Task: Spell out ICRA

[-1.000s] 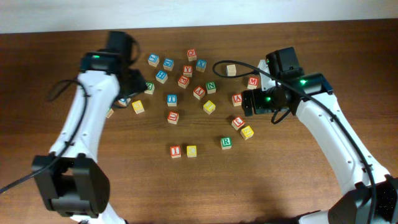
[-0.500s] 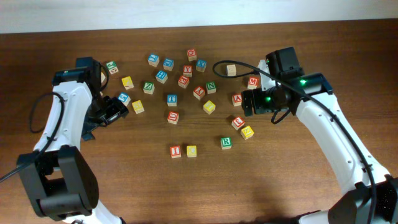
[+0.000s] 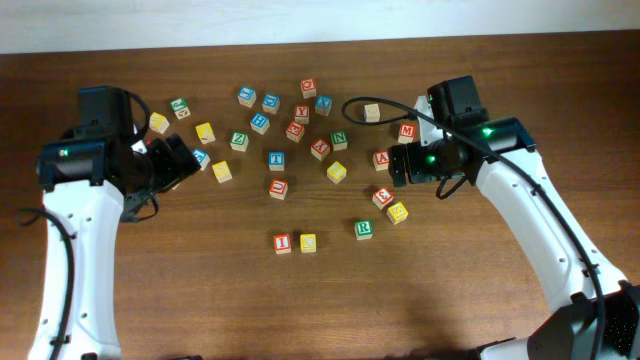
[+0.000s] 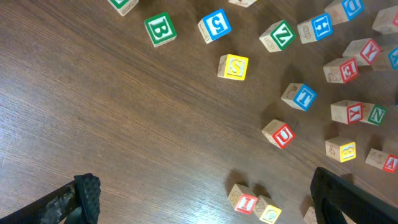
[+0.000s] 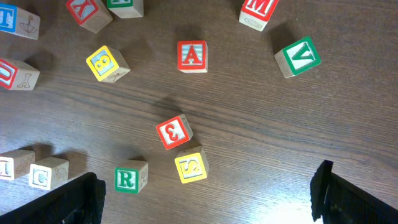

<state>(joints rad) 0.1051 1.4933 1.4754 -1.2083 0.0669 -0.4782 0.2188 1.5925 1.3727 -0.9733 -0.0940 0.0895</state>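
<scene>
Overhead, the I cube (image 3: 283,242) and the C cube (image 3: 308,242) sit side by side in the near middle of the table (image 3: 200,290), so close that whether they touch is hard to tell. The R cube (image 3: 364,228) lies to their right with a clear gap, set slightly farther back than that pair. The A cube (image 3: 382,159) is farther back again, among the scattered letters, just beside the tips of the right gripper (image 3: 397,165). That gripper hangs above the wood with its jaws spread wide and nothing between them. From the right wrist camera, its two dark fingers (image 5: 78,200) frame the bottom corners of the picture. The A faces up near the top centre, and a red 3 cube (image 5: 174,131) and a yellow S cube (image 5: 190,166) lie between it and the R. The left gripper (image 3: 185,160) is at the left side of the table, well apart from all four task cubes and close to a blue cube (image 3: 201,157). Its jaws also stand wide apart and hold nothing. In the left wrist view, the I and C show low between its fingertips (image 4: 84,193), with a red U cube (image 4: 278,133) just above them.
</scene>
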